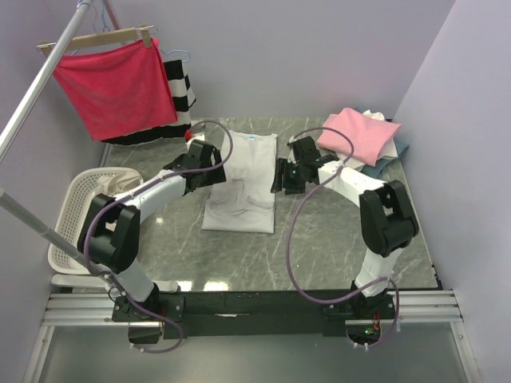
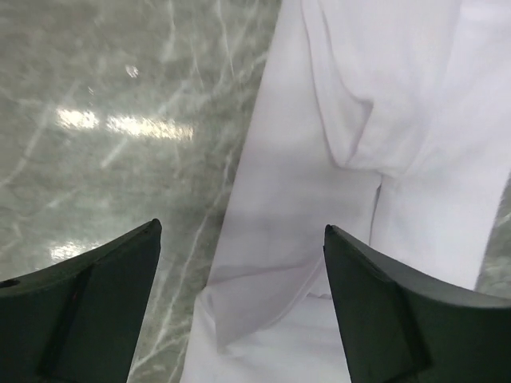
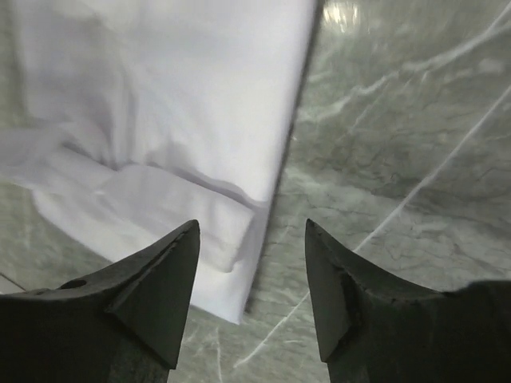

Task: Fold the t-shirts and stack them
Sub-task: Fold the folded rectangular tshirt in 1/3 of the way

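Top view: one white t-shirt (image 1: 242, 183) lies flat on the marble table (image 1: 335, 231) at centre frame, folded into a long narrow strip running from upper to lower frame. A small bluish mark sits at its upper end, too small to read. Creases cross its lower half, and the sleeves cannot be made out from above.

The left gripper (image 1: 209, 166) sits at the strip's left edge and the right gripper (image 1: 281, 175) just beside its right edge. From above, both grippers' fingertips show, but contact with the cloth cannot be judged in this view.

Left wrist view: the two dark fingers (image 2: 96, 303) stand spread wide with nothing pinched between them. Below the gap lie a folded layer and the cloth's left edge. The finger bases are cut off by the lower frame.

Right wrist view: the fingers (image 3: 160, 287) stand apart and hold nothing. The shirt's hemmed corner lies at left under the gap, bare marble at right.

Upper right of the top view: a pink t-shirt (image 1: 358, 132) tops a pile. White cloth (image 1: 382, 118) and a blue-grey cloth (image 1: 397, 153) show only as edges beneath it, so their fold cannot be told.

Upper left: a red cloth (image 1: 116, 84) on a wooden hanger (image 1: 100, 36) covers most of a black-and-white striped garment (image 1: 180, 86). At left, a white basket (image 1: 76, 207) is partly hidden by the left arm.
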